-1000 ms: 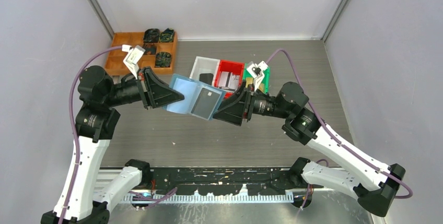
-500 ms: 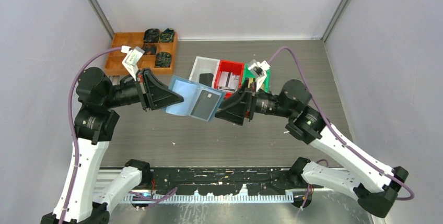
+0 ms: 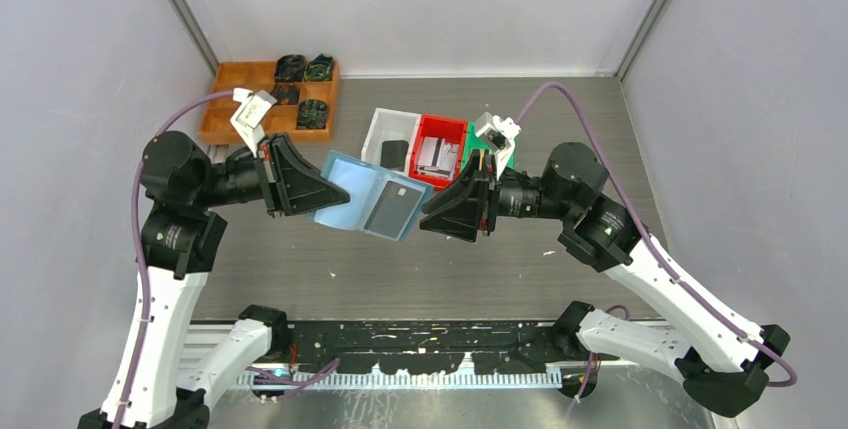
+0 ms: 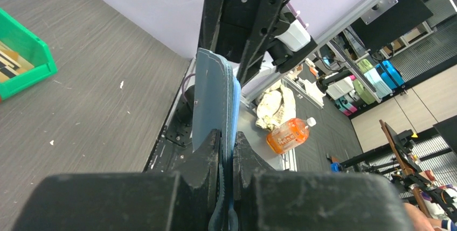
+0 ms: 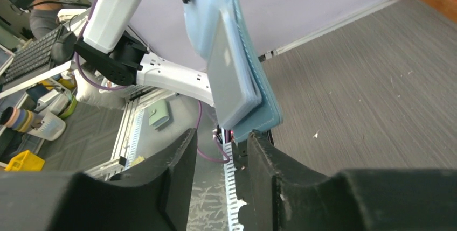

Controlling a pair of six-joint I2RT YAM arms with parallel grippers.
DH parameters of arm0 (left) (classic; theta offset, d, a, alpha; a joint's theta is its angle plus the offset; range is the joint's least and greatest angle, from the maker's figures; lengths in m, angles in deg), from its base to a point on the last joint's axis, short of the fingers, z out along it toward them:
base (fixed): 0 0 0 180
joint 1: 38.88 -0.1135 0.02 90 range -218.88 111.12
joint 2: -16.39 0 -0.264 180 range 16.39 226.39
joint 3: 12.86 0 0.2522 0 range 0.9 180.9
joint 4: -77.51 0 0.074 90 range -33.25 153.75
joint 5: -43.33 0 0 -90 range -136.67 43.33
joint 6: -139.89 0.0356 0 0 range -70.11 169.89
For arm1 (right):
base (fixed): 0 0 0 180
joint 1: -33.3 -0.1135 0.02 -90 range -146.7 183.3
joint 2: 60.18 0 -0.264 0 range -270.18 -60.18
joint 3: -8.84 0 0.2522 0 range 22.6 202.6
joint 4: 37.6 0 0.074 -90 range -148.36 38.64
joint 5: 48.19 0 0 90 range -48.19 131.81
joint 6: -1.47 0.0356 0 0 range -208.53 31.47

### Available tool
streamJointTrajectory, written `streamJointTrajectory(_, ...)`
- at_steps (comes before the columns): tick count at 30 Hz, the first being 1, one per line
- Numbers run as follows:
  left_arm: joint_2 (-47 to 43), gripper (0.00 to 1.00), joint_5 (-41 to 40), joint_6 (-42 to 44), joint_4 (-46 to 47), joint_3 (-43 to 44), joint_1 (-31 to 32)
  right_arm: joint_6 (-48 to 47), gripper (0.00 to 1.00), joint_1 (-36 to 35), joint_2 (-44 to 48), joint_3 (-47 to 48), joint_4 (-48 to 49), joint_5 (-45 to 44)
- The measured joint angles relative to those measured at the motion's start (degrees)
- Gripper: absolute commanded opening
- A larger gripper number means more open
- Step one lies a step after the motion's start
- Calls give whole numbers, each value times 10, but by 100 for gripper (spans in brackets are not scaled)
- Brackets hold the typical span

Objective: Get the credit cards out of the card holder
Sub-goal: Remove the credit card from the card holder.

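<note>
Over the grey table [image 3: 300, 269], left hand [image 3: 338, 192] pinches the card holder [image 3: 350, 194], right hand [image 3: 426, 217] open near a card [image 3: 395, 209] still inside, so not done yet.

No lettering can be read anywhere. The small pale marks on the grey rectangular plastic card [image 3: 393, 207] and the label on the orange drink bottle [image 4: 288, 134] are too small to make out.

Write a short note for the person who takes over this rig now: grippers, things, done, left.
Left gripper: shut on the slate-blue soft folding card holder, held open above the table.
Right gripper: open, jaws apart at the holder's free edge, gripping nothing.
One flat grey card sits in the holder.
Done: holder lifted and opened.
Left: pinch the card, pull it out.
</note>
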Motion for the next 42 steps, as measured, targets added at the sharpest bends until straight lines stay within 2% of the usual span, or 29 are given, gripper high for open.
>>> streamJointTrajectory(5, -4, 0, 7, -13, 6, 7, 0, -17, 41, 2, -2, 5, -29, -8)
streamJointTrajectory(9, -6, 0, 14, -17, 9, 10, 0, -32, 57, 4, -2, 21, -50, -30)
streamJointTrajectory(12, -6, 0, 16, -22, 11, 12, 0, -42, 62, 4, -2, 33, -63, -45)
streamJointTrajectory(16, -6, 0, 20, -24, 13, 13, 0, -45, 63, 4, -3, 42, -66, -39)
streamJointTrajectory(24, -6, 0, 20, -24, 15, 15, 0, -45, 53, 4, -25, 52, -66, -12)
streamJointTrajectory(31, -5, 0, 24, -24, 15, 17, 0, -45, 50, 4, -35, 55, -66, -9)
streamJointTrajectory(38, -5, 0, 25, -24, 17, 24, 0, -43, 60, 4, -36, 58, -63, -5)
streamJointTrajectory(42, -2, 0, 25, -24, 17, 24, 0, -47, 60, 4, -36, 58, -64, 9)
